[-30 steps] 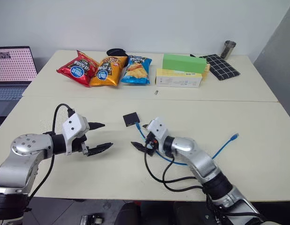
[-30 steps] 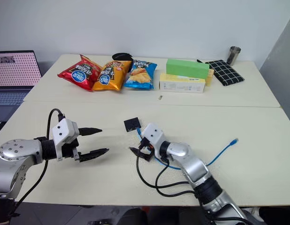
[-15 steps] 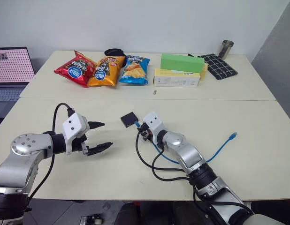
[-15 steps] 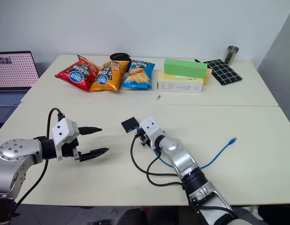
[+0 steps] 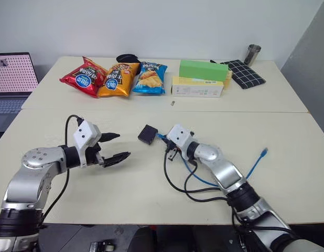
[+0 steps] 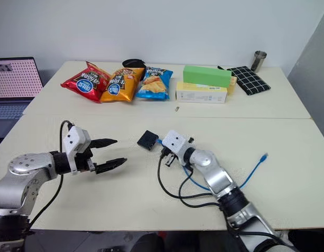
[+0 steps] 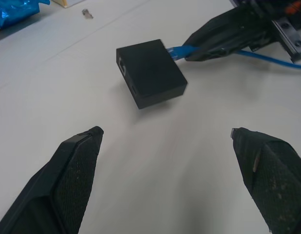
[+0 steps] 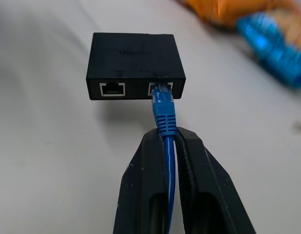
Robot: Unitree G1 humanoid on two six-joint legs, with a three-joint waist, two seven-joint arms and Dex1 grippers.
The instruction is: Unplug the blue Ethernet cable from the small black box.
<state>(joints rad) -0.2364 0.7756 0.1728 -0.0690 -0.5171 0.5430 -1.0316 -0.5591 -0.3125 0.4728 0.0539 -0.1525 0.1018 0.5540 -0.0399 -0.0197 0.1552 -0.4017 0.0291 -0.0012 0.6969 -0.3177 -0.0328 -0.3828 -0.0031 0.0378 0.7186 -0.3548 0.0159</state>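
Note:
The small black box (image 5: 147,134) hangs just above mid-table, a little tilted. The blue Ethernet cable (image 8: 163,113) is plugged into one of the two ports on its edge. My right gripper (image 8: 166,137) is shut on the cable just behind the plug, a short way from the box (image 8: 136,63). From there the cable (image 5: 204,180) loops to the right and ends in a free plug (image 5: 263,153). To the left of the box (image 7: 150,73), my left gripper (image 5: 118,147) stands open with nothing between its fingers, aimed at the box.
Black arm cables (image 5: 177,184) loop on the table under my right arm. At the back lie three snack bags (image 5: 116,79), a green box (image 5: 203,69) on a yellow-white box (image 5: 197,87), a checked cloth (image 5: 247,73) and a metal cup (image 5: 253,53). A laptop (image 5: 12,79) stands far left.
My right gripper went from open to shut on the blue cable by the plug, rolling and shifting slightly. My left gripper rolled and edged toward the box.

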